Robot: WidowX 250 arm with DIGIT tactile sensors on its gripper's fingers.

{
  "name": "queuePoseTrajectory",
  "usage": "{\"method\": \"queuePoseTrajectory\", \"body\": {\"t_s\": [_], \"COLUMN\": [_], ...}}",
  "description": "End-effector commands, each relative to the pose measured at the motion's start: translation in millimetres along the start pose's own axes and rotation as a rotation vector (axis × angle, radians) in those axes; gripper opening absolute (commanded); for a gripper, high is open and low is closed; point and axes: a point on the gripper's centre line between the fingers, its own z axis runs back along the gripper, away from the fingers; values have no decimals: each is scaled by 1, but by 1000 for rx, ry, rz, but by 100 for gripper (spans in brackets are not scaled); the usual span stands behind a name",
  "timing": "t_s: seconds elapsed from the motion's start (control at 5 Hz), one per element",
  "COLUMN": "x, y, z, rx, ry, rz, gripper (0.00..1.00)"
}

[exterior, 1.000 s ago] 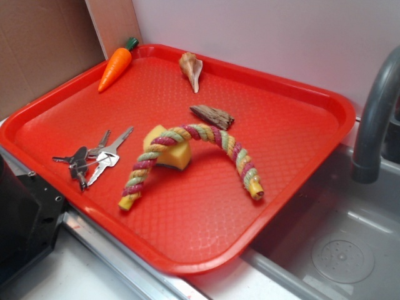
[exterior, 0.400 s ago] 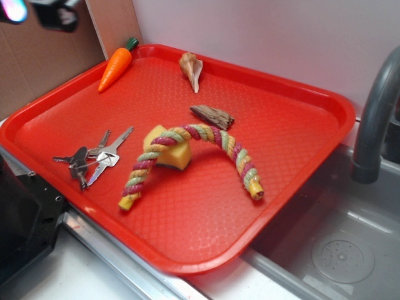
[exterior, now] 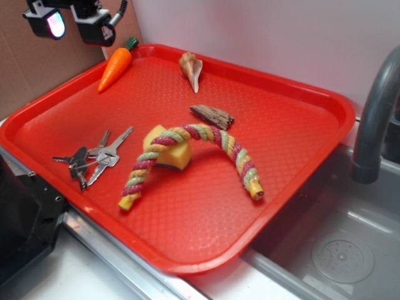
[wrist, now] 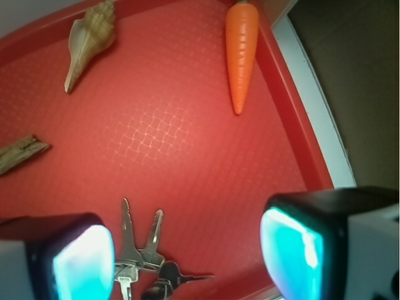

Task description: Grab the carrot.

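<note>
My gripper (exterior: 70, 24) hangs in the air with its fingers (wrist: 78, 265) spread wide and nothing between them, seen in the exterior view above the tray's far left corner, just off the carrot's green end. The wrist view looks down between the two glowing pads: the keys (wrist: 147, 262) lie on the tray directly beneath the gap, and the carrot (wrist: 241, 53) lies well ahead of them, beyond the fingers and a little toward the right-hand one.

The carrot (exterior: 115, 67) rests flat on the red tray (exterior: 312, 125), snug along the raised rim on its right as the wrist camera sees it, stem cap at the far corner and tip pointing back toward me. Its long axis runs almost straight away from the fingers, roughly square to the line joining them, so I judge the jaws already stand across the carrot's width and need little turning. What the grab calls for, as I read it, is a run forward past the keys and then a drop. The rim beside the carrot looks like the hazard: the right finger has scant room between carrot and tray wall.

Left of the carrot lies the shell (wrist: 89, 40), well apart; the wood chip (wrist: 20, 153) sits farther left again.
</note>
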Motion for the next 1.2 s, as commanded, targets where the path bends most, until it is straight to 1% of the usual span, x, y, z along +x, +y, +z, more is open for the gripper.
{"method": "queuePoseTrajectory", "body": {"t_s": [0.0,0.2,0.4,0.6,1.0], "x": [56,85,101,90,71], "y": [22,24,23,35,54], "z": [-30,-50,-76,-72,-59], "rx": [-4,23,6,37,55], "ry": [-24,-110,-126,-151,-241], "rz": [231,279,321,351,359], "gripper": [100,100,100,100,100]}}
